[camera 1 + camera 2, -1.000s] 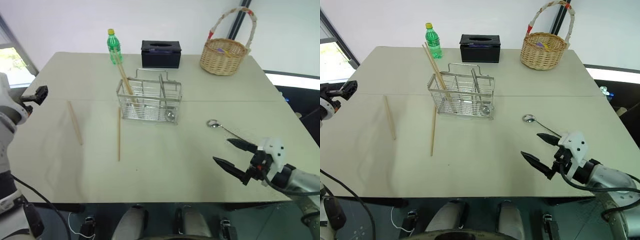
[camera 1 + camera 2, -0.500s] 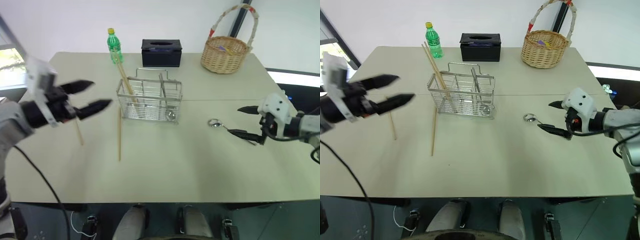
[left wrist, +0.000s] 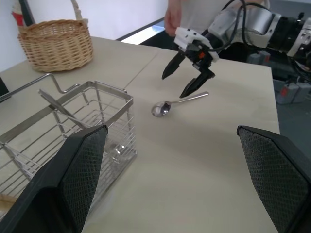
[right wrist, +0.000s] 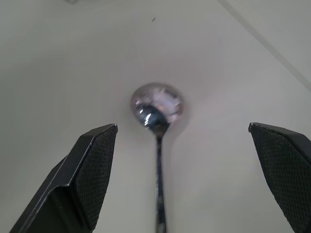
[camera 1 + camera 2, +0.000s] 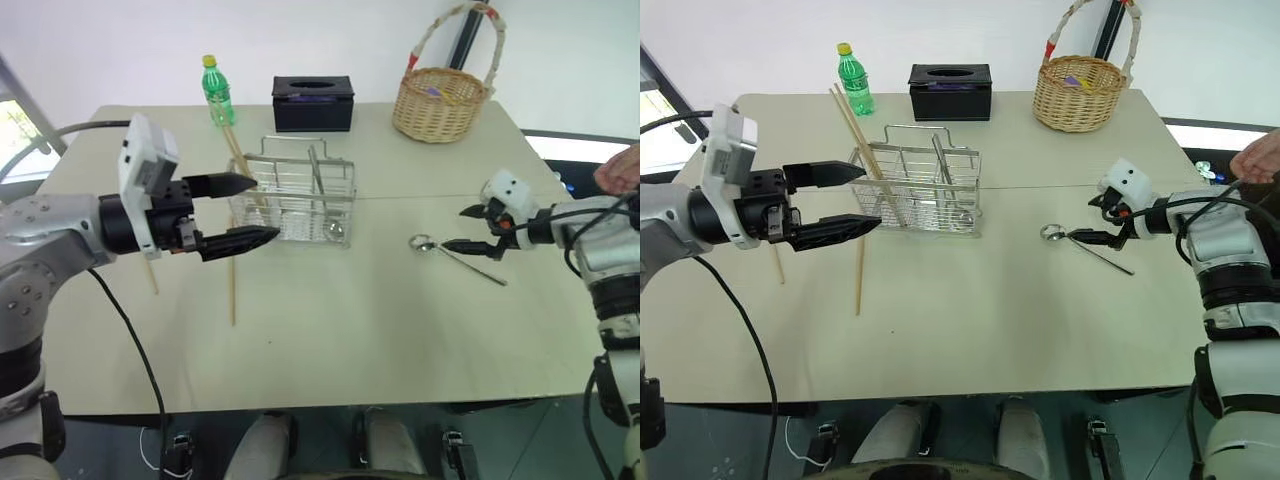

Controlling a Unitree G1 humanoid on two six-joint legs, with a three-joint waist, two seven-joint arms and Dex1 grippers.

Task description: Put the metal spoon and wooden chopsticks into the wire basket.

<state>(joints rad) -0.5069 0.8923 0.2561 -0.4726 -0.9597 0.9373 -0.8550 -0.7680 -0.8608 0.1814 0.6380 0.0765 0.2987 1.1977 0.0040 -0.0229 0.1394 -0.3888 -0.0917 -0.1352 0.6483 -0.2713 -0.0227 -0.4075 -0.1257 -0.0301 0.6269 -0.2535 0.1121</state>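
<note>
- Metal spoon (image 5: 455, 252) lies flat on the beige table (image 5: 400, 320), right of the wire basket (image 5: 295, 200) and well apart from it, with its bowl toward the basket and its handle running away to the right.
- Right gripper (image 5: 470, 228) hangs just over the spoon's handle with its two black fingers spread wide, one to each side of the handle; it holds nothing, and in the right wrist view the spoon's bowl (image 4: 156, 106) sits in the open gap between the fingers.
- The fingertips touch neither the table nor the spoon.
- Left gripper (image 5: 252, 208) is held above the table just left of the wire basket, pointing toward it, fingers wide apart and empty.
- Wire basket stands upright near the middle of the table; two wooden chopsticks (image 5: 245, 170) lean in its left compartment, their tops sticking out over the rim toward the green bottle (image 5: 216, 92).
- Two more chopsticks lie loose on the table: one (image 5: 234, 290) just in front of the basket's left corner, the other (image 5: 778, 265) farther left, partly behind the left arm.
- Along the far edge stand the green bottle, a black tissue box (image 5: 312, 103) and a round wicker basket (image 5: 438, 100).
- A person's hand (image 5: 620, 170) shows at the right edge.
</note>
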